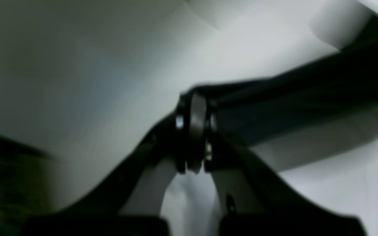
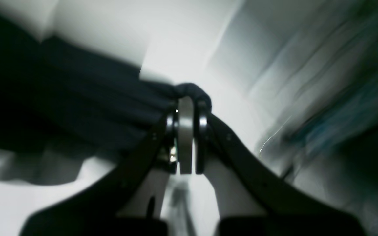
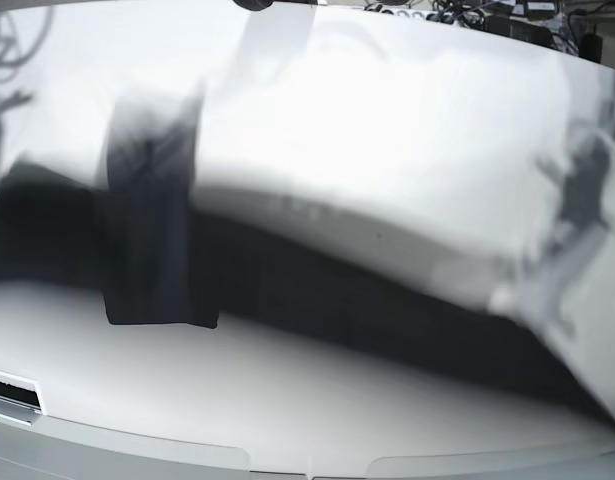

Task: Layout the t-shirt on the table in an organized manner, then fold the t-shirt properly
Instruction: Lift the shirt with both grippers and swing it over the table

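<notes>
The black t-shirt [image 3: 367, 310] hangs stretched in a long dark band above the white table [image 3: 287, 400], smeared by motion. One flap of it [image 3: 162, 285] droops at the left. In the left wrist view my left gripper [image 1: 194, 98] is shut on a bunched edge of the t-shirt [image 1: 307, 91], which runs off to the right. My right gripper [image 2: 189, 95] is also shut, pinching a rolled edge of the t-shirt [image 2: 77, 101], which spreads to the left. In the base view both arms are only blurs, the left arm [image 3: 577, 200] at the left and the right arm [image 3: 152, 140] at the right.
Cables and dark gear [image 3: 467, 15] lie along the table's far edge. The curved front edge [image 3: 307, 462] runs along the bottom of the base view, with a dark slot [image 3: 12, 393] at its left end. All views are motion-blurred.
</notes>
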{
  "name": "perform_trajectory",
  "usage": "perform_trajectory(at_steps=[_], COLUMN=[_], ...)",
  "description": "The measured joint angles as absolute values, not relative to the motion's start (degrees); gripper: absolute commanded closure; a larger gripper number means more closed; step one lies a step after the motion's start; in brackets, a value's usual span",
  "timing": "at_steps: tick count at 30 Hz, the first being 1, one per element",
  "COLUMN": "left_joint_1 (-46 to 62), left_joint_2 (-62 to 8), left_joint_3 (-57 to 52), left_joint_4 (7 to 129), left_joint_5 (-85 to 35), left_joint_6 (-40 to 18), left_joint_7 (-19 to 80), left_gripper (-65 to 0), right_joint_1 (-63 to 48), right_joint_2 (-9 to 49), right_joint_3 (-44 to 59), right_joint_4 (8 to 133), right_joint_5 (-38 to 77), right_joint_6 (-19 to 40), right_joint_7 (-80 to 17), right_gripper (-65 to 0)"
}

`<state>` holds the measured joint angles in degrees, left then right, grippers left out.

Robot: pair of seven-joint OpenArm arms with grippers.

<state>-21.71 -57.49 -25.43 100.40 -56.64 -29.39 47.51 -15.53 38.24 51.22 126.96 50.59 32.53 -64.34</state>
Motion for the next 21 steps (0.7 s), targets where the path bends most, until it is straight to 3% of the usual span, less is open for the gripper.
perform_trajectory(at_steps=[4,8,10,14,21], left_joint_1=[-20.8,-8.6,-1.8,6.8,7.3], left_joint_2=[-59.9,-52.9,-51.0,-47.5,-45.4], left_joint_3=[-26.5,-24.9,-24.9,-25.5,-25.4], left_joint_4=[98.9,95.0,94.2,90.8,89.3], left_joint_5=[-65.0,-67.0,-70.2,-69.2,-69.4], left_joint_6=[-34.8,-39.7,-39.9,-39.7,-39.7], left_joint_7=[51.7,59.2,59.3,61.4,61.1], left_gripper=[0.0,0.0,0.0,0.0,0.0], right_joint_1=[-23.0,-26.7,-29.5,-34.3,-33.4], right_joint_2=[34.7,31.0,27.6,22.7,23.0], right_joint_3=[53.9,54.2,53.4,53.9,53.7], right_joint_4=[125.7,125.4,124.7,122.4,119.9], right_joint_5=[57.5,60.0,64.4,60.8,61.8], right_joint_6=[34.6,36.9,38.9,39.9,39.9], right_joint_7=[-70.5,-73.1,-73.8,-77.0,-75.9], right_gripper=[0.0,0.0,0.0,0.0,0.0])
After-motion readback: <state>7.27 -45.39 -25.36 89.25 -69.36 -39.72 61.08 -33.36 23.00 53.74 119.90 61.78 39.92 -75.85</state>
